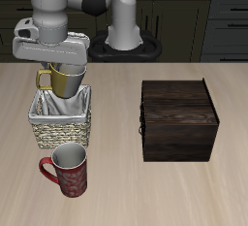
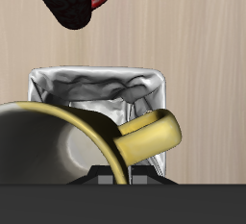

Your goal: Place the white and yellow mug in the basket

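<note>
The gripper (image 1: pixel 60 70) hangs over the basket (image 1: pixel 60 125) with the white and yellow mug (image 1: pixel 61 80) clamped in it. In the exterior view the mug sits just under the grey hand, tilted, its lower part dipping to about the level of the basket's back rim; whether it touches the cloth lining there is hard to tell from this angle. The fingers themselves are hidden behind the mug and hand in that view.

The wrist view fills the gap: the mug (image 2: pixel 58 141) is close against the camera, its pale inside and yellow rim filling much of the frame, and the loop handle (image 2: pixel 149 136) juts out sideways over the basket (image 2: pixel 96 84). The dark finger pads (image 2: pixel 113 178) press on the mug's wall near the handle root, so the jaws are closed on the mug. The same view looks straight down into the basket's crumpled grey-white lining, which the exterior view also shows clearly, folded over the rim above the wicker wall.

The exterior view alone shows the wider table (image 1: pixel 116 186): a dark brown wooden box (image 1: pixel 178 119) stands well apart from the basket, and a dark red patterned mug (image 1: pixel 69 171) stands upright just in front of the basket, nearer the table's front edge. The wrist view catches only part of that red mug (image 2: pixel 75 2), past the basket's far wall.

No writing, brand or label can be read on any object in either view
</note>
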Robot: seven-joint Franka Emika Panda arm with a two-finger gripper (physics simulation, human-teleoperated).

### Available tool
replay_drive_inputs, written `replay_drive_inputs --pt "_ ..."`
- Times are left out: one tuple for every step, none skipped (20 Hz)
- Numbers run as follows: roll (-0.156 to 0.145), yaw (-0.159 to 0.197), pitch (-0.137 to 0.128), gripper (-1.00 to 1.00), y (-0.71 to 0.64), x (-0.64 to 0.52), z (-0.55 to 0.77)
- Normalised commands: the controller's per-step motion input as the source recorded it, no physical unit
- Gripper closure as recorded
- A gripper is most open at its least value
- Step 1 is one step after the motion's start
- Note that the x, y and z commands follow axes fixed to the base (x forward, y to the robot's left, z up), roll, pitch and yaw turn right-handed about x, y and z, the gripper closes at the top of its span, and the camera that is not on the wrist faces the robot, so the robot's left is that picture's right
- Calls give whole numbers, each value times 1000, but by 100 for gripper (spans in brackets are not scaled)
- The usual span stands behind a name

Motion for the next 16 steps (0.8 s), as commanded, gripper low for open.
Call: replay_drive_inputs --pt "-59 10 20 100 -1 21 -314" --pt "-40 -12 46 100 -133 28 -356" --pt "4 -9 24 100 56 39 -171" --pt "-86 -30 94 100 -350 73 -791" --pt "-79 -2 37 100 -127 32 -347" --pt "0 0 0 100 144 23 28" --pt "31 -8 48 100 -33 16 -320" --pt "-67 3 36 100 -129 5 -304" --pt "-77 7 37 100 -137 25 -278" --pt "-46 -33 64 100 -162 47 -323" --pt "-88 -27 90 100 -212 27 -308" --pt "-227 -95 4 100 -376 6 -172" --pt "76 -171 53 -100 164 -42 -189" --pt "-43 62 66 -100 -145 56 -173" --pt "-109 69 -56 -100 -43 -37 -16" --pt "-6 -22 -11 -100 82 -56 -20"
